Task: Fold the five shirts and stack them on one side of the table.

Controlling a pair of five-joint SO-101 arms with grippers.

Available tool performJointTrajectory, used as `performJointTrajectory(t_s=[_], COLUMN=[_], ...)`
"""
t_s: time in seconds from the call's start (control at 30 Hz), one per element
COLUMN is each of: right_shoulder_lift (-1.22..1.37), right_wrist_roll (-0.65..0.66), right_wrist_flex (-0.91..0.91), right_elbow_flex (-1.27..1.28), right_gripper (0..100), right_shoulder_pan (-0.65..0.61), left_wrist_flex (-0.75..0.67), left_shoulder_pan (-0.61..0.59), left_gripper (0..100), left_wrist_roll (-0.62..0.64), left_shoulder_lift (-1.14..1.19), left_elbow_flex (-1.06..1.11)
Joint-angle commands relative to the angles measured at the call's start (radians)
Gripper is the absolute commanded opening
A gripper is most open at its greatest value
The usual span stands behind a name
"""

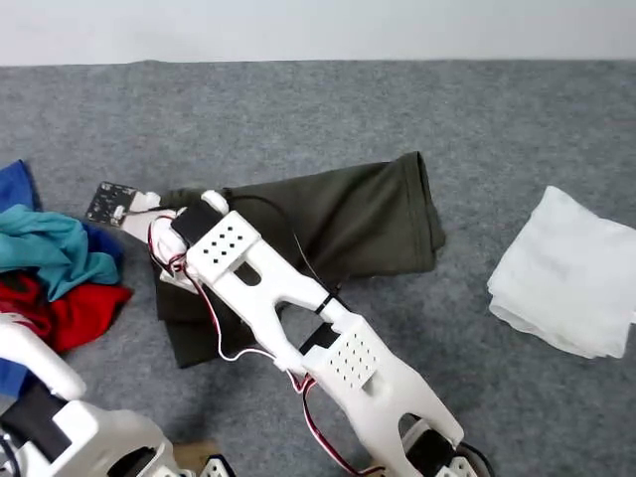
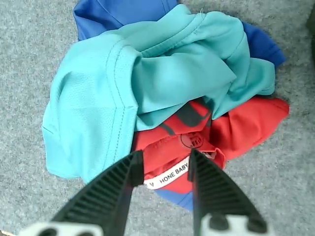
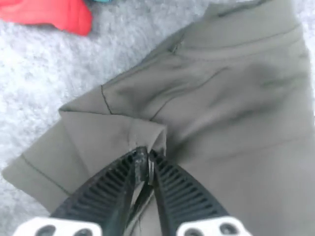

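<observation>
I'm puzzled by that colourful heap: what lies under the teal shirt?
A red shirt and a blue shirt poke out beneath the teal shirt; whatever else it covers cannot be seen.

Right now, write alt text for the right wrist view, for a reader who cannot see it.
The right gripper, shut, pinches a raised fold of a dark olive shirt. The shirt lies spread on the grey table, with a red shirt farther off.

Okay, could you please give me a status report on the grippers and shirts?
Right gripper shut on olive shirt, pinching a fold. Left gripper open over heap of teal, red, blue shirts. White shirt folded, lying apart.
</observation>
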Motion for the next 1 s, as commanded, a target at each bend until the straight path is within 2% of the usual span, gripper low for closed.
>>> performJointTrajectory(t_s=[0.0,0.13,0.4,0.53,0.7,0.97], right_shoulder_lift=[-0.01,-0.013,0.038,0.008,-0.068,-0.294], right_wrist_roll=[0.009,0.005,0.005,0.003,-0.1,-0.143], right_wrist_flex=[0.038,0.131,0.059,0.117,0.3,0.306], right_elbow_flex=[-0.089,-0.14,-0.161,-0.201,-0.333,-0.31], right_gripper=[2.0,9.7,8.1,8.0,8.3,8.3], right_shoulder_pan=[0.025,0.025,0.027,0.048,0.168,0.418], left_wrist_flex=[0.012,0.012,0.012,0.012,0.031,0.032], left_shoulder_pan=[-0.006,-0.002,-0.002,0.002,0.089,0.313], left_gripper=[16,16,16,16,16,16], left_wrist_roll=[-0.009,-0.011,-0.011,-0.011,-0.011,-0.092], left_shoulder_lift=[-0.044,-0.044,-0.041,-0.051,-0.051,-0.054], left_elbow_flex=[-0.03,-0.03,-0.03,-0.031,-0.03,-0.004])
